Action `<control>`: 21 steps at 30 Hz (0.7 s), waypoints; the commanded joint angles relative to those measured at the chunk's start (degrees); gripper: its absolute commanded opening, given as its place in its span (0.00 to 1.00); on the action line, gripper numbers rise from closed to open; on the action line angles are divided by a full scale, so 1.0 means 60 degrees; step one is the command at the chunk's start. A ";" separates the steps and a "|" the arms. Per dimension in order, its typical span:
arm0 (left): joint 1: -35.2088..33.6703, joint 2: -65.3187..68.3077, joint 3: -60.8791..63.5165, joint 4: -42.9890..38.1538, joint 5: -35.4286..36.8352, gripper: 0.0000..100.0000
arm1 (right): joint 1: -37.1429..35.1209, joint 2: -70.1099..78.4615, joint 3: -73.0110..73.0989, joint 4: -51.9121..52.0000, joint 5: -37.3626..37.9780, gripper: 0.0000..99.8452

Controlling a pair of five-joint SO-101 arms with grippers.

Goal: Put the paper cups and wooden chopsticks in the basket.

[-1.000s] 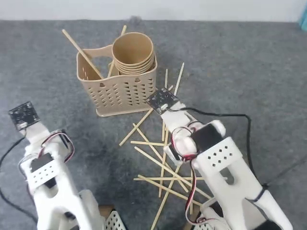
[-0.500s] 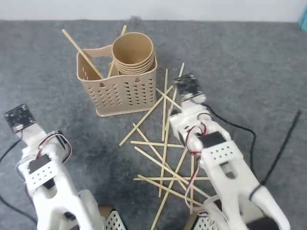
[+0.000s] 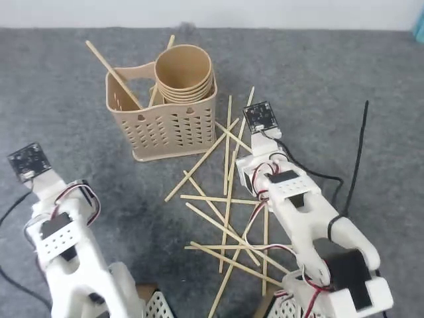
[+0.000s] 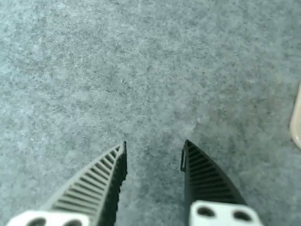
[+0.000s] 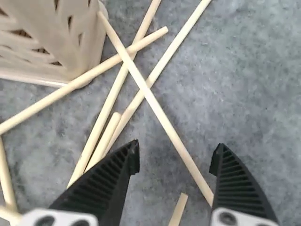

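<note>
Swung clear of the basket's (image 3: 165,129) corner, the right gripper (image 5: 177,146) now hangs spread and empty over crossed wooden chopsticks (image 5: 155,108) at the basket's 4 o'clock, poised for another pick; paper cups (image 3: 183,69) sit stacked inside, the left gripper (image 4: 155,142) parted over carpet (image 4: 141,56).

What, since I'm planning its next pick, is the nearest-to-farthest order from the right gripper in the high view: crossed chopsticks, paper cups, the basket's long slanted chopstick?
1. Crossed chopsticks, beside the right gripper.
2. Paper cups, right end of basket.
3. Slanted chopstick, its left end.
</note>
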 commanded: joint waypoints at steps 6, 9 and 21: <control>0.0088 -0.0220 -0.0037 -0.0190 -0.0132 0.18 | 0.0725 0.0579 -0.1377 -0.0007 -0.0103 0.25; 0.0103 -0.0220 -0.0037 -0.0190 -0.0132 0.18 | 0.0740 0.1443 -0.1846 0.0095 -0.0103 0.25; 0.0103 -0.0220 -0.0037 -0.0190 -0.0132 0.18 | 0.0593 0.0916 -0.1978 0.0769 -0.0117 0.25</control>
